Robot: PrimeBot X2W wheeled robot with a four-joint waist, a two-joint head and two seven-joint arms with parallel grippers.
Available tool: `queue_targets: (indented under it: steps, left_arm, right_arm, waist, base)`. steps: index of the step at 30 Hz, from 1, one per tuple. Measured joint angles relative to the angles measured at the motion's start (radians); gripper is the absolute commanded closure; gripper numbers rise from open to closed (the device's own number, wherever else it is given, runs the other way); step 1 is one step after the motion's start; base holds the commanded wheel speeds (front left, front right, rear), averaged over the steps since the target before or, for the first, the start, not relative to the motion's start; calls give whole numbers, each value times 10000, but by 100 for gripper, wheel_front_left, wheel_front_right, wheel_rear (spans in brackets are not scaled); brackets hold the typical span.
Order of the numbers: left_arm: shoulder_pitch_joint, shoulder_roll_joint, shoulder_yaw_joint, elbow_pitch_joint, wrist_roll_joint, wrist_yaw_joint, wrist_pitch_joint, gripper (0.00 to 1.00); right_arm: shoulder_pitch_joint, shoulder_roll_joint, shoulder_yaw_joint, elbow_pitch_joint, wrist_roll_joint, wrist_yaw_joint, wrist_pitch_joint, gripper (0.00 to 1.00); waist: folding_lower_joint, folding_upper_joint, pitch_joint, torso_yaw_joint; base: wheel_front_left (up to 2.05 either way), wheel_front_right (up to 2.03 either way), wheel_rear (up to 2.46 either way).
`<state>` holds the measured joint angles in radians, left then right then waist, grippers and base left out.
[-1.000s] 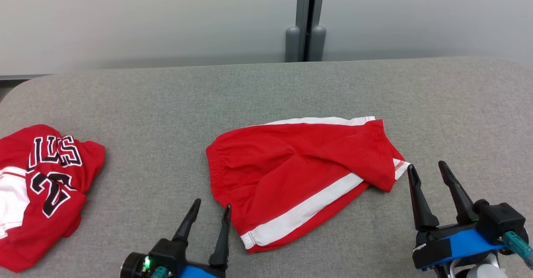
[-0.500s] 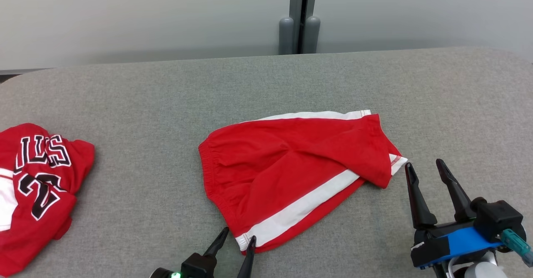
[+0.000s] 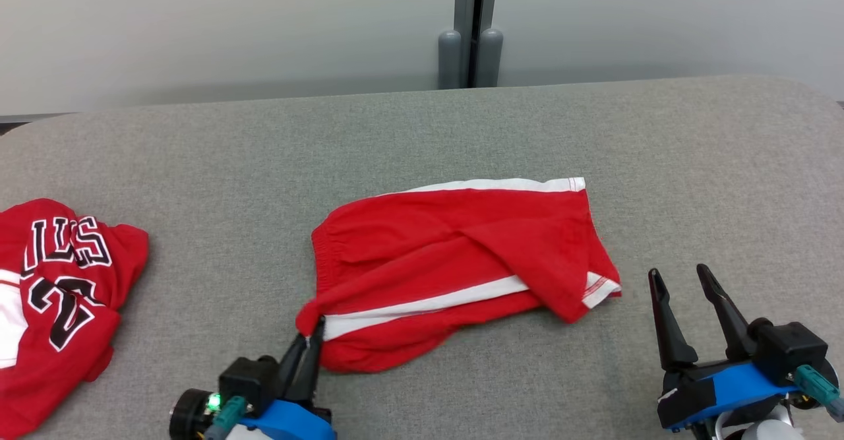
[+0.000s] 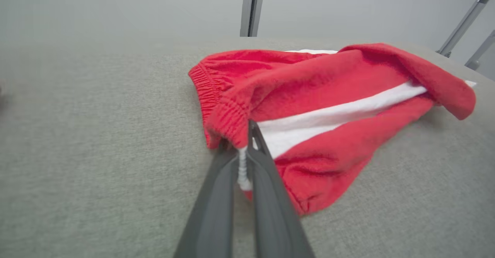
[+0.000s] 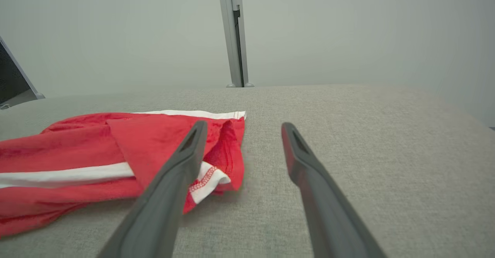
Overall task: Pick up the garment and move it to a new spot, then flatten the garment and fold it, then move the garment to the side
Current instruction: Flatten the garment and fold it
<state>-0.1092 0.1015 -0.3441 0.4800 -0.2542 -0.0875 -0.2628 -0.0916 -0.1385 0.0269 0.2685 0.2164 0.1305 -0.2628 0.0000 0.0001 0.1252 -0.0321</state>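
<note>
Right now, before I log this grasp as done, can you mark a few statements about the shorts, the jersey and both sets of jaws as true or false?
1. The left jaws are shut on the waistband corner of the red shorts. True.
2. The right jaws grip the shorts' leg hem. False: they stand open, holding nothing.
3. A red jersey lies at the left of the grey table. True.
4. The shorts lie spread flat. False: one leg is folded over the white stripe.
5. The shorts touch the jersey. False: bare table lies between them.
</note>
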Motion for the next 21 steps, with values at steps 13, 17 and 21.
queue_targets:
  steps: [13, 17, 21]
  left_arm:
    - [296, 303, 704, -391, -86, 104, 0, 0]
    - [492, 144, 807, -635, -105, 155, 0, 0]
    - [831, 52, 1101, -1252, -96, 267, 0, 0]
  right_arm:
    - [29, 10, 263, 545, 42, 0, 2, 0]
    - [31, -42, 472, 481, 54, 0, 0, 0]
    - [122, -123, 792, 414, 69, 0, 0, 0]
  waist:
    - [0, 0, -134, 91]
    - [0, 0, -176, 147]
    - [0, 0, -193, 233]
  base:
    - [0, 0, 0]
    - [0, 0, 0]
    - [0, 0, 0]
